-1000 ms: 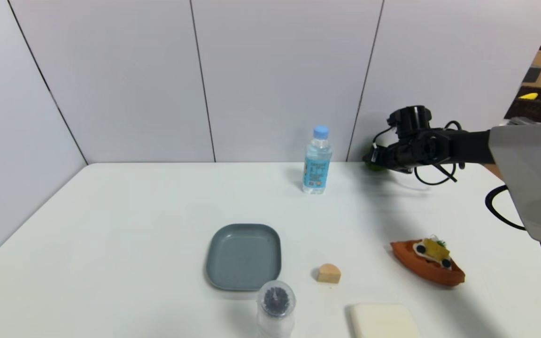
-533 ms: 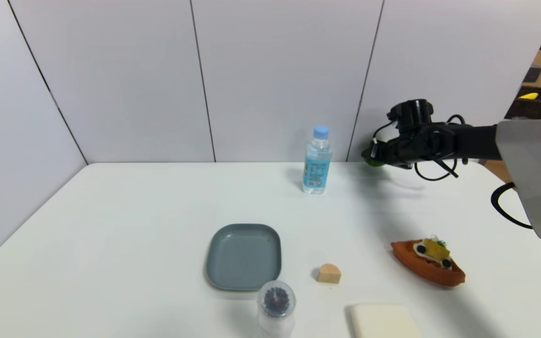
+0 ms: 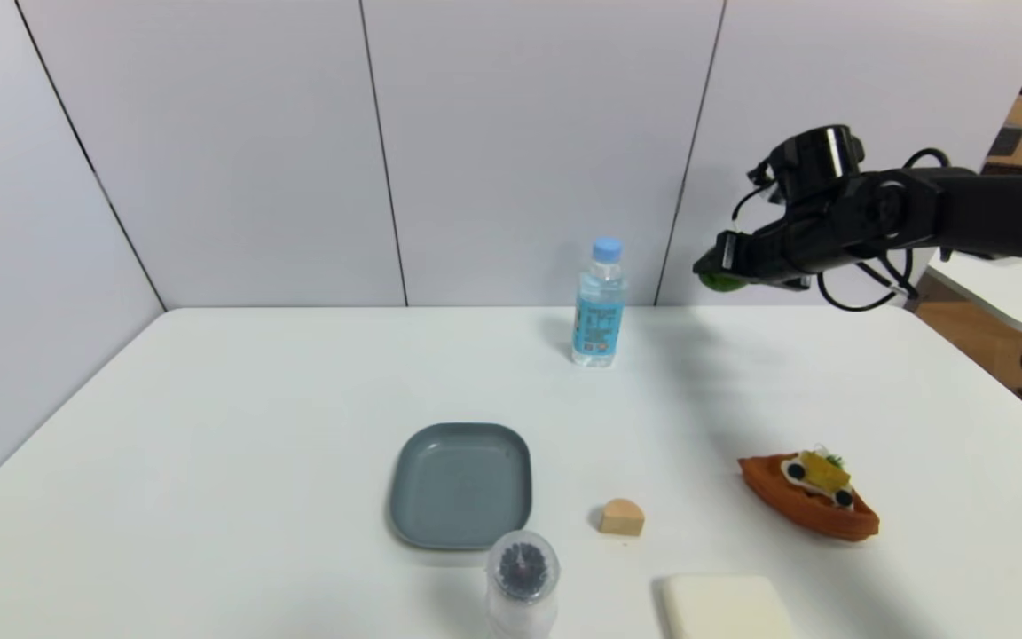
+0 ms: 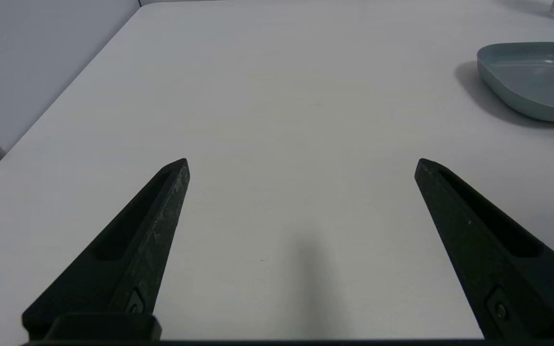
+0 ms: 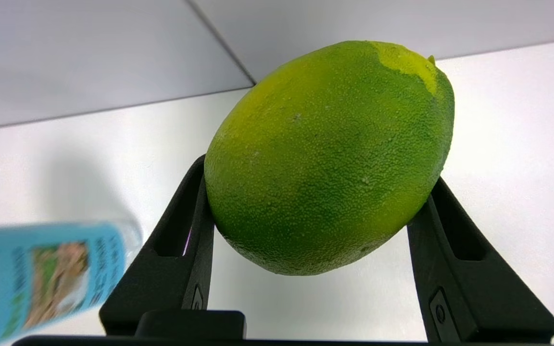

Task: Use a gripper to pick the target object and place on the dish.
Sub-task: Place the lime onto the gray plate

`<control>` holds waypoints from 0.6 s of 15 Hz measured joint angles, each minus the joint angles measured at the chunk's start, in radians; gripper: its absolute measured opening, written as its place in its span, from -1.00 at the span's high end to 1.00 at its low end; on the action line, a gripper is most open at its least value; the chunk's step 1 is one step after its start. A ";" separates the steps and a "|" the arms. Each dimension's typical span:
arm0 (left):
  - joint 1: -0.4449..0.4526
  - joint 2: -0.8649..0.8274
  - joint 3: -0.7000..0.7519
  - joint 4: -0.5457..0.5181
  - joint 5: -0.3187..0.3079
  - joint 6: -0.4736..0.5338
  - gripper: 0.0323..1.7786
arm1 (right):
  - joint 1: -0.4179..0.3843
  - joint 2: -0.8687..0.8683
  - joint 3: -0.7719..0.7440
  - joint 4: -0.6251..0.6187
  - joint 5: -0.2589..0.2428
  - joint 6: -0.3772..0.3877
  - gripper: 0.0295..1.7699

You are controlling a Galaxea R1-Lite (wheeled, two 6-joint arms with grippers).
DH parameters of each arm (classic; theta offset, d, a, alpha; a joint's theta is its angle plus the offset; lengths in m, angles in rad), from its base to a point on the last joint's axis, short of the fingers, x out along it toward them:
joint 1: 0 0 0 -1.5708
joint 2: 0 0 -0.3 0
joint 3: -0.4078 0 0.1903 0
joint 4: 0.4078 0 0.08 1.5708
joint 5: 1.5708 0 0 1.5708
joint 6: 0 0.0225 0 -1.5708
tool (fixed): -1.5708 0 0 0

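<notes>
My right gripper (image 3: 717, 266) is shut on the target object (image 5: 327, 154), a glossy green lime-like fruit with a yellowish patch, and holds it well above the table's far right part. In the head view only a sliver of the fruit (image 3: 722, 281) shows under the black fingers. The slate-grey square dish (image 3: 461, 484) lies empty near the table's front middle, far from that gripper. My left gripper (image 4: 301, 166) is open over bare table at the left, with the dish (image 4: 536, 79) off to one side of it.
A water bottle (image 3: 600, 303) stands at the back middle, close to the lifted fruit. Near the front are a tan wedge block (image 3: 622, 516), an orange boat-shaped toy (image 3: 808, 495), a clear jar with a dark top (image 3: 522, 581) and a cream block (image 3: 724, 608).
My right gripper has risen from near the table surface to well above it, carrying the fruit. Everything else has stayed put.
</notes>
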 joint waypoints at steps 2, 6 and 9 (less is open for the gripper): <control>0.000 0.000 0.000 0.000 0.000 0.001 -0.90 | 0.002 -0.065 0.000 0.013 0.000 -0.064 -0.24; 0.000 0.000 0.000 0.000 0.000 0.000 -0.90 | 0.035 -0.190 -0.001 0.000 0.046 -0.188 -0.23; 0.000 0.000 0.000 0.000 0.000 0.000 -0.90 | 0.091 -0.258 -0.001 -0.003 0.053 -0.247 -0.23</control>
